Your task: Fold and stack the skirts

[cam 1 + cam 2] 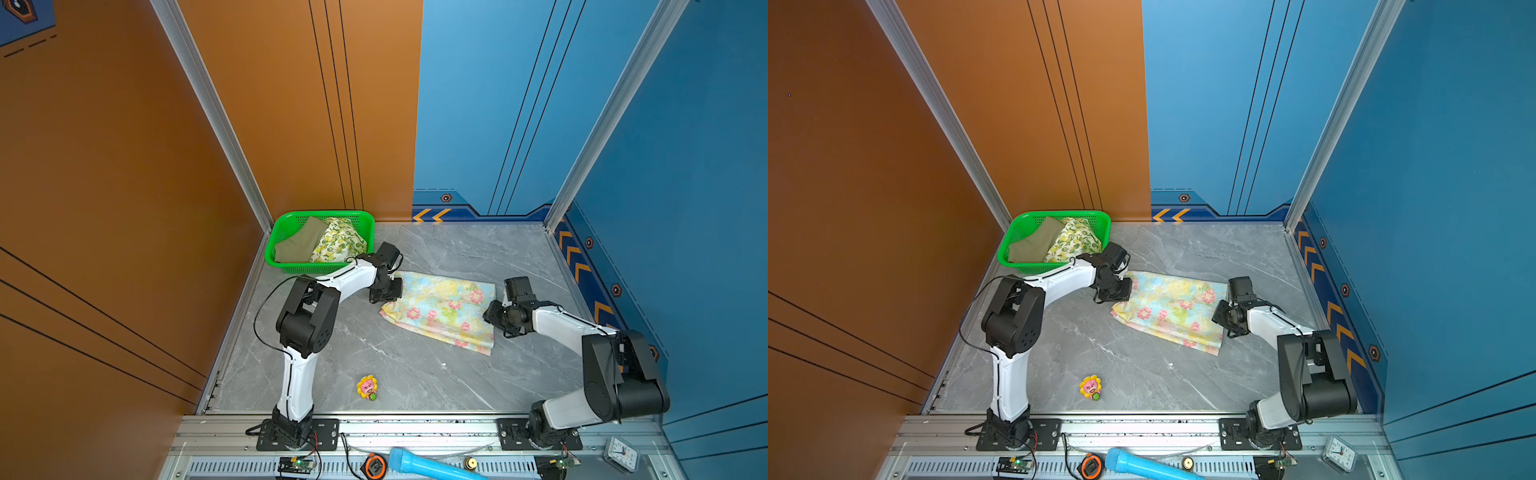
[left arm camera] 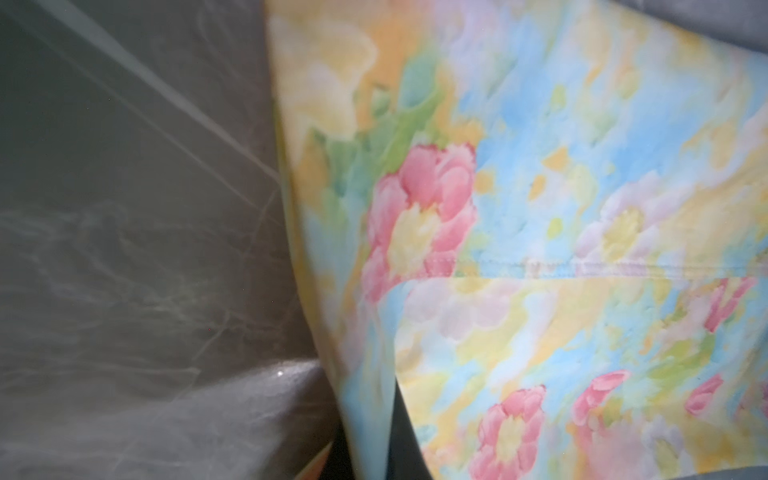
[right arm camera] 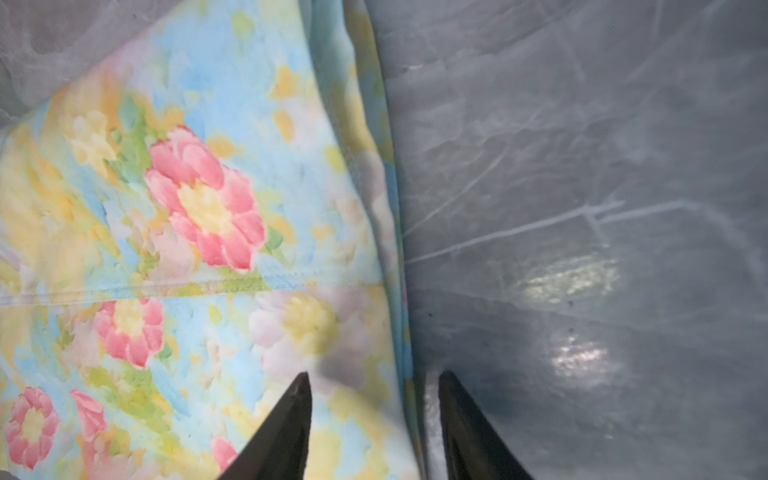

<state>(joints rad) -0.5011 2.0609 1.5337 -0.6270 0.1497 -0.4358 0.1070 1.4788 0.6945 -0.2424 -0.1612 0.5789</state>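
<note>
Pinching floral skirt [image 1: 440, 309] by its left edge, spread flat mid-counter [image 1: 395, 365].
Bare counter in front and behind. Green basket [image 1: 324, 214] in the far-left corner holds 2 skirts, olive skirt [image 1: 297, 245] and lemon skirt [image 1: 336, 245]. Flower toy [image 1: 367, 387] near front, well apart. Left hand [image 1: 395, 289] low, clamped on cloth. Right hand [image 1: 489, 314] low, parted astride the right edge.

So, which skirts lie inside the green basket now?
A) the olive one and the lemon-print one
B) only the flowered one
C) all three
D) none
A: the olive skirt and the lemon-print skirt sit in the green basket, while the flowered skirt lies on the table.
</note>
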